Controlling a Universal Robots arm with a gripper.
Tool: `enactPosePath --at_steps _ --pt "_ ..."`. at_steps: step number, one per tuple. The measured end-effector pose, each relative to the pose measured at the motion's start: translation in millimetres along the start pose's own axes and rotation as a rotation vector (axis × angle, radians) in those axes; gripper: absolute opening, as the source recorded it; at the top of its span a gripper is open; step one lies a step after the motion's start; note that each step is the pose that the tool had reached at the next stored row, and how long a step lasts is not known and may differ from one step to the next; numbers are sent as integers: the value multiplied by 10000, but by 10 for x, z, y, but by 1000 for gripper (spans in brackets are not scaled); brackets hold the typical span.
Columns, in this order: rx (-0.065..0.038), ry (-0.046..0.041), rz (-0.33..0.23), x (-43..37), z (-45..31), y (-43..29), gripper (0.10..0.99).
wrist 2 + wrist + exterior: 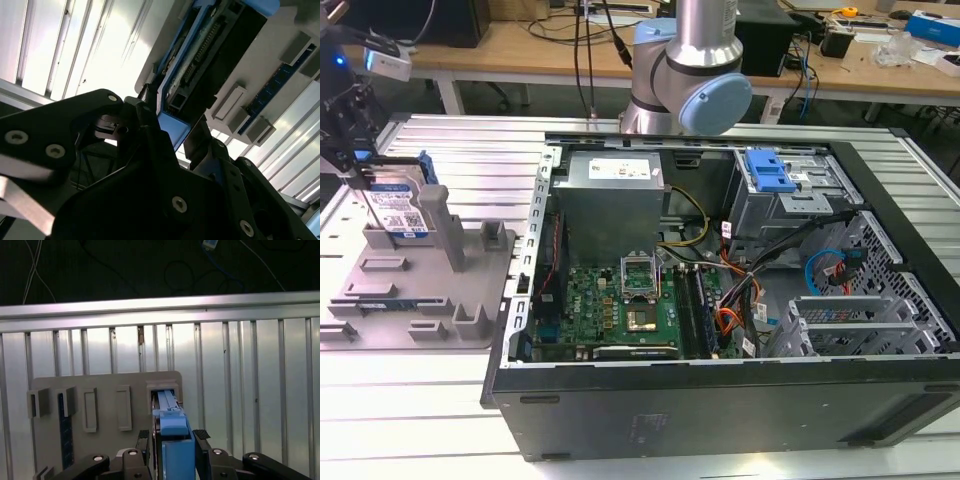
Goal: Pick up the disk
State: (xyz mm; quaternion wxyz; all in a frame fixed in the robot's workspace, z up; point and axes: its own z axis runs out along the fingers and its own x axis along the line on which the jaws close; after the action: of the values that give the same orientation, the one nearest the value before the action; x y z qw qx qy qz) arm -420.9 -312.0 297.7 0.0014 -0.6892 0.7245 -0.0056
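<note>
**Exterior view.** The hand sat over the grey plastic tray. The tray lay on the ribbed metal counter, near the counter edge at the exterior view's left. The disk stood on edge in the tray beside blocky upright posts. Its white-and-blue label faced the camera and it was not yet lifted. An open computer case stood just beside the tray, with the arm rising behind it.

**Second wrist view.** The dark, matt fingers lay against the two broad faces of the disk. I saw no gap on either side. I therefore judged the hand closed on the disk near its upper end, not merely straddling it. The disk's exposed edge was black and ridged with connector pins, and it was framed in smooth blue plastic.

**First wrist view.** Seen from above, the blue rail ran between the fingers into a rectangular slot of the tray. Bright counter slats lay beyond.

**Handling note.** I judged that the lift would go best as a straight pull along the slot, with the disk kept square to the tray walls. Any tilt could wedge the rails in the close-fitting slot and drag the light tray along. The metal faces looked slick, so I favoured firm, centred pressure and a slow start. The narrow hold near one end left little to resist twisting.
</note>
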Motion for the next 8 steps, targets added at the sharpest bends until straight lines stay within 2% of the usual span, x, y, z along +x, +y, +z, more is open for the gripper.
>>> enactPosePath --at_steps 5,6,8 --pt "-2 2 0 -5 17 0 455" --pt "0 2 0 -5 19 0 380" --pt "0 3 0 -5 23 0 380"
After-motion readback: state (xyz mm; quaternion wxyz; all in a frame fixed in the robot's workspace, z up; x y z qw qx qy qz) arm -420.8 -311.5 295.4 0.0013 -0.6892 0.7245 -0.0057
